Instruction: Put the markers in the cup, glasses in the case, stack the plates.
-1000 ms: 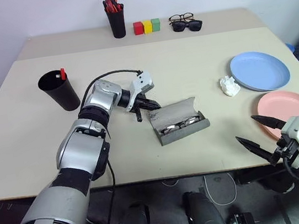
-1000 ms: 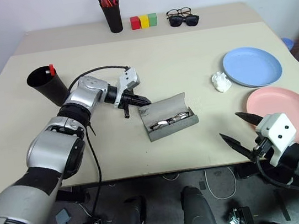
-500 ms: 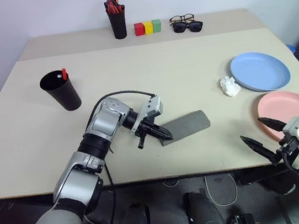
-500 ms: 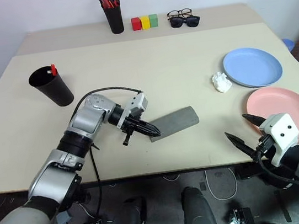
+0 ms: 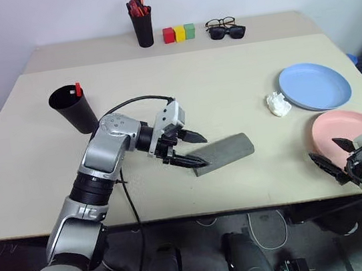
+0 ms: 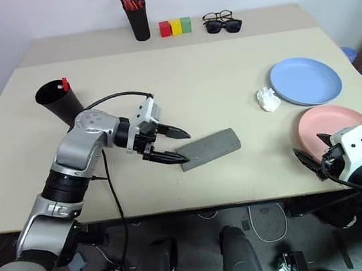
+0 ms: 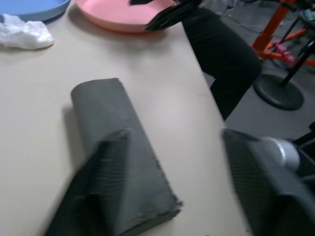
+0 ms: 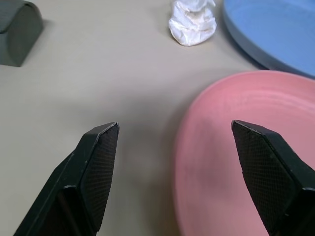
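Surface point(image 5: 241, 86): pale, wide, most of it bare. Pink plate point(image 5: 343, 134) sits at the right front corner; blue plate point(image 5: 314, 86) just behind it, edges close but apart, so not stacked yet. That looks like the step in hand.

Case point(image 5: 222, 152) is shut, lying near the front middle. Glasses aren't visible, presumably inside. Cup point(image 5: 73, 109) stands at the left with a red-capped marker point(image 5: 77, 89) sticking out of it.

Left gripper point(image 5: 188, 150) hovers at the case's near end, fingers spread wide, holding nothing. Judged done there; it should pull clear without nudging the case.

Right gripper point(image 8: 189, 169) is wide, empty, low at the pink plate's near rim, one finger over the plate, the other over bare surface.

To do it well: straddle the rim, one finger under the lip, one on top, close firmly. The plate is shallow and may slide off the front edge if pushed. Lift level, carry it over the blue plate, centre it, release low. The crumpled tissue point(image 5: 278, 104) lies just beside the blue plate; avoid it.
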Available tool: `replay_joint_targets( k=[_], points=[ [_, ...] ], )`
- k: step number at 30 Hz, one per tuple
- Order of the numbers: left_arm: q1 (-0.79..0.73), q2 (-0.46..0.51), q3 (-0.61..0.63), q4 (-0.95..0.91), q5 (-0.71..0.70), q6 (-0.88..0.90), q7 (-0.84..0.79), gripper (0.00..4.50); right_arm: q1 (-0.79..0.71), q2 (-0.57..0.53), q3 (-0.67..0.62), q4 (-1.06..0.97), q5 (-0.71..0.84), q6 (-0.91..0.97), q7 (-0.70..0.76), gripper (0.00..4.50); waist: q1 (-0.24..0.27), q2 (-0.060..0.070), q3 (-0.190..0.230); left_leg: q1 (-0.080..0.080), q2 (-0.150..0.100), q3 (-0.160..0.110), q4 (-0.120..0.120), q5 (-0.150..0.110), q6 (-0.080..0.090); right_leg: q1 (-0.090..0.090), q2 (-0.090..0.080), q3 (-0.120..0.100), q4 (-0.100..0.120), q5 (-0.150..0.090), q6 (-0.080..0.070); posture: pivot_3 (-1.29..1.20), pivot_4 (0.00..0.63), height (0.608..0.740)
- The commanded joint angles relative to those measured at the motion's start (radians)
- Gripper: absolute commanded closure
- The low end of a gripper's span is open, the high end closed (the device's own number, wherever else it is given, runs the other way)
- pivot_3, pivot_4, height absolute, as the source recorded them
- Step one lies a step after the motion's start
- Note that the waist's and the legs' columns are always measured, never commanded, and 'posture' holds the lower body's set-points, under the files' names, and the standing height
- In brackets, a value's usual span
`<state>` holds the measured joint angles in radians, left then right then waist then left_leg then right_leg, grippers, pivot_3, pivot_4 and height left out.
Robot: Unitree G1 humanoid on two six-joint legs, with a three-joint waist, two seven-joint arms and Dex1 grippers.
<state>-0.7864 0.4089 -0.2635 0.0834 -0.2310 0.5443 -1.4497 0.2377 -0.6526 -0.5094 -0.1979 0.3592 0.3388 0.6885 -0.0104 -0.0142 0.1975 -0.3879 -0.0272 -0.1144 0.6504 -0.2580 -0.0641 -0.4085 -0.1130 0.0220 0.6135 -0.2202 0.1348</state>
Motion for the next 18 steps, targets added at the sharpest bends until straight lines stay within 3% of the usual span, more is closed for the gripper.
replay_joint_targets(
  k=[1, 8, 11, 16, 17, 18],
  points=[
    [-0.011, -0.003, -0.003, -0.062, -0.003, -0.022, 0.067, 0.02, -0.035, -0.027, 0.010, 0.039, -0.002, -0.005, 0.010, 0.77, -0.001, 0.000, 0.000, 0.000, 0.000, 0.000, 0.000, 0.000, 0.000, 0.000, 0.000, 0.000, 0.000, 0.000, 0.000, 0.00, 0.150, 0.740],
    [-0.037, -0.008, 0.017, -0.134, -0.047, 0.056, 0.149, 0.02, -0.129, -0.047, 0.076, 0.171, -0.013, 0.008, 0.030, 0.77, -0.006, 0.000, 0.000, 0.000, 0.000, 0.000, 0.000, 0.000, 0.000, 0.000, 0.000, 0.000, 0.000, 0.000, 0.000, 0.00, 0.150, 0.740],
    [-0.039, -0.005, 0.026, -0.164, -0.061, 0.071, 0.184, 0.00, -0.178, -0.059, 0.096, 0.254, -0.030, 0.011, 0.029, 1.69, -0.006, 0.000, 0.000, 0.000, 0.000, 0.000, 0.000, 0.000, 0.000, 0.000, 0.000, 0.000, 0.000, 0.000, 0.000, 0.00, 0.150, 0.740],
    [-0.030, 0.012, 0.029, -0.179, -0.069, 0.074, 0.226, 0.00, -0.215, -0.074, 0.116, 0.307, -0.042, 0.009, 0.038, 4.20, -0.008, 0.000, 0.000, 0.001, 0.000, 0.000, 0.000, 0.000, 0.000, 0.001, 0.000, 0.000, 0.000, 0.000, 0.001, 0.00, 0.150, 0.740],
    [-0.028, 0.015, 0.031, -0.180, -0.071, 0.074, 0.233, 0.00, -0.220, -0.078, 0.118, 0.307, -0.049, 0.007, 0.033, 4.48, -0.008, 0.000, 0.000, 0.002, 0.000, 0.000, 0.000, 0.000, 0.000, 0.002, 0.000, 0.000, 0.000, 0.000, 0.001, 0.00, 0.150, 0.740],
    [-0.025, 0.018, 0.031, -0.181, -0.074, 0.073, 0.239, 0.00, -0.223, -0.084, 0.121, 0.307, -0.057, 0.002, 0.030, 4.48, -0.007, 0.000, 0.000, 0.002, 0.000, 0.000, 0.001, 0.000, 0.000, 0.002, 0.000, 0.000, 0.000, -0.001, 0.003, 0.00, 0.150, 0.740]
  ],
)
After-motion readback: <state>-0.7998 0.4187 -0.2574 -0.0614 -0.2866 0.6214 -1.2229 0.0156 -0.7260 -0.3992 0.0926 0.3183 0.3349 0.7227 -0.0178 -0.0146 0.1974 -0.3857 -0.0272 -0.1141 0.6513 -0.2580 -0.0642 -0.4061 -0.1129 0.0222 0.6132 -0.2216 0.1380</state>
